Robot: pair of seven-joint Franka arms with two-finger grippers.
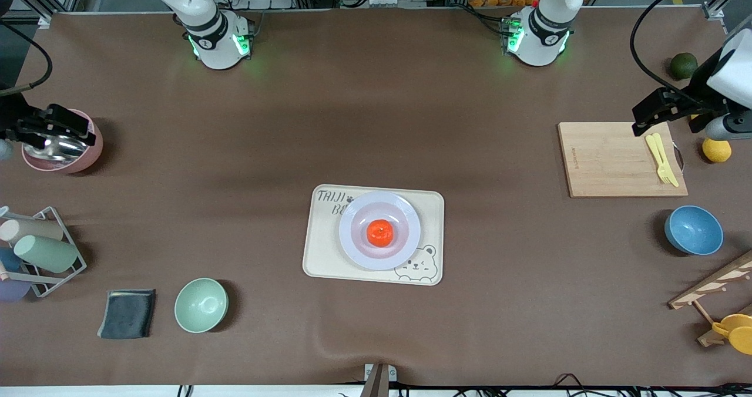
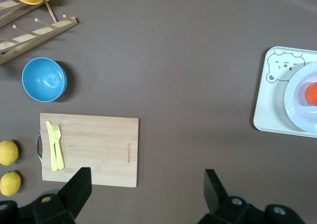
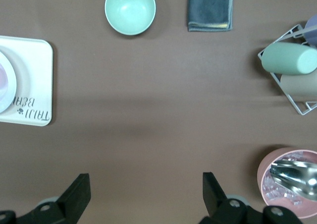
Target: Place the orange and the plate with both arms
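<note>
Now the orange (image 1: 380, 233) sits in the middle of the plate (image 1: 354, 238), and the plate rests on the cream tray (image 1: 324, 256) with the bear drawing, at the centre of the table. Both grippers are well apart from it, one at each end of the table, each with its fingers spread wide and nothing between them. The left gripper (image 1: 645, 121) hangs over the edge of the wooden cutting board (image 1: 611, 162), high above the yellow fork and knife (image 1: 661, 158) lying on it; a lemon (image 1: 717, 150) lies just beside the board, a dark green fruit (image 1: 683, 65) sits near it toward the robots' bases, and a blue bowl (image 1: 693, 230) stands nearer to the front camera than the board. In the left wrist view the tray, plate and orange show only in part, well away from the open fingers (image 2: 78, 187). The right gripper (image 1: 56, 131) hovers over the pink bowl (image 1: 88, 153), which holds a metal scoop (image 1: 56, 146). Nearer to the front camera than that gripper are a wire rack of cups (image 1: 41, 250), a grey cloth (image 1: 127, 313) and a pale green bowl (image 1: 201, 305).
</note>
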